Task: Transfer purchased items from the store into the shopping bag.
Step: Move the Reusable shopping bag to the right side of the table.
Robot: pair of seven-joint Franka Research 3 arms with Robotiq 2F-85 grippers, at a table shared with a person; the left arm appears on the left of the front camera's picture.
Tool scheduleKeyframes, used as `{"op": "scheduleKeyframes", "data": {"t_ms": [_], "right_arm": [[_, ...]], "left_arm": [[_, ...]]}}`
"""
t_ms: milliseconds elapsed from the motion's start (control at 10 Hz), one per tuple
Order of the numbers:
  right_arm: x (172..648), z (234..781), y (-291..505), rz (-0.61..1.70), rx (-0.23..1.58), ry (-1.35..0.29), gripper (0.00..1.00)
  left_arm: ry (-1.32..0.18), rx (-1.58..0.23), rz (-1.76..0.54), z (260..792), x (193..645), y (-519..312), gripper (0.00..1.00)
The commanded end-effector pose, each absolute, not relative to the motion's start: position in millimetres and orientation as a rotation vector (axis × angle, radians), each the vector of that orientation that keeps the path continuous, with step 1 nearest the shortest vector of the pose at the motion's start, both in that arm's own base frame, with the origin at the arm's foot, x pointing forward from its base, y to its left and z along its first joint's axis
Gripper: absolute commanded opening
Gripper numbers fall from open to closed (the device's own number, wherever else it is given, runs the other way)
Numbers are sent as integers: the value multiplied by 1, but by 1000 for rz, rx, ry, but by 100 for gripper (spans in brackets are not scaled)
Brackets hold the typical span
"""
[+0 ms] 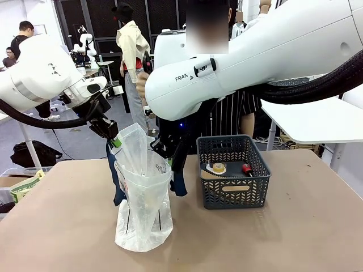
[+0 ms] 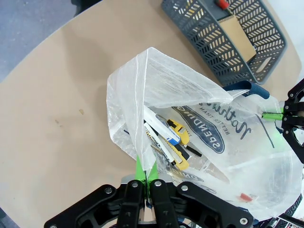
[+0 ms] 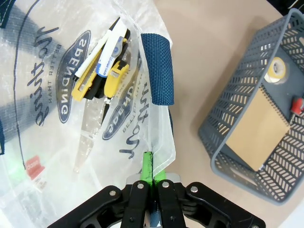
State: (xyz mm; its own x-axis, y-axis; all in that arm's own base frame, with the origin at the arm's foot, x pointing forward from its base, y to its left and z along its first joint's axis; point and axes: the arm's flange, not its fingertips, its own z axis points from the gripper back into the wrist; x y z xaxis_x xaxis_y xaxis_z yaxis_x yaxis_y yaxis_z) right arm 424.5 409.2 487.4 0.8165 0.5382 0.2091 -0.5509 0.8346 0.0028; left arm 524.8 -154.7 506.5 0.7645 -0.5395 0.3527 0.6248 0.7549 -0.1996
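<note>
Risk: grip slip.
We see left pincer and right pincer pinched tight on the shopping bag rim; a slip would collapse its mouth.

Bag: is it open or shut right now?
Open. The left gripper and right gripper pinch opposite edges of the bag, holding its mouth apart; tools lie inside.

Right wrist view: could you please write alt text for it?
The right gripper is shut on the rim of the translucent shopping bag, which holds yellow-handled tools. Beside it, a grey basket contains a brown spiral-bound notebook and a tape roll.
</note>
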Motion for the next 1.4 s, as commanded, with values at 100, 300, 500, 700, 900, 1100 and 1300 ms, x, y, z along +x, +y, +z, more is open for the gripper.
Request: {"op": "scheduleKeyframes", "data": {"t_ms": [100, 300, 500, 700, 900, 1100, 1300], "right_arm": [[424, 488, 409, 582, 65, -205, 0], [424, 488, 409, 582, 65, -205, 0], [424, 488, 409, 582, 65, -205, 0], [424, 488, 409, 582, 65, -205, 0], [424, 488, 409, 582, 65, -205, 0], [424, 488, 409, 582, 65, -205, 0], [424, 488, 409, 582, 65, -205, 0]], "left_arm": [[-293, -314, -648, 508, 525, -153, 0], [-293, -314, -648, 508, 525, -153, 0], [-293, -314, -648, 508, 525, -153, 0], [-293, -314, -648, 508, 525, -153, 0], [-293, -314, -648, 508, 525, -153, 0], [-293, -314, -648, 508, 525, -153, 0], [-293, -314, -648, 508, 525, -153, 0]]}}
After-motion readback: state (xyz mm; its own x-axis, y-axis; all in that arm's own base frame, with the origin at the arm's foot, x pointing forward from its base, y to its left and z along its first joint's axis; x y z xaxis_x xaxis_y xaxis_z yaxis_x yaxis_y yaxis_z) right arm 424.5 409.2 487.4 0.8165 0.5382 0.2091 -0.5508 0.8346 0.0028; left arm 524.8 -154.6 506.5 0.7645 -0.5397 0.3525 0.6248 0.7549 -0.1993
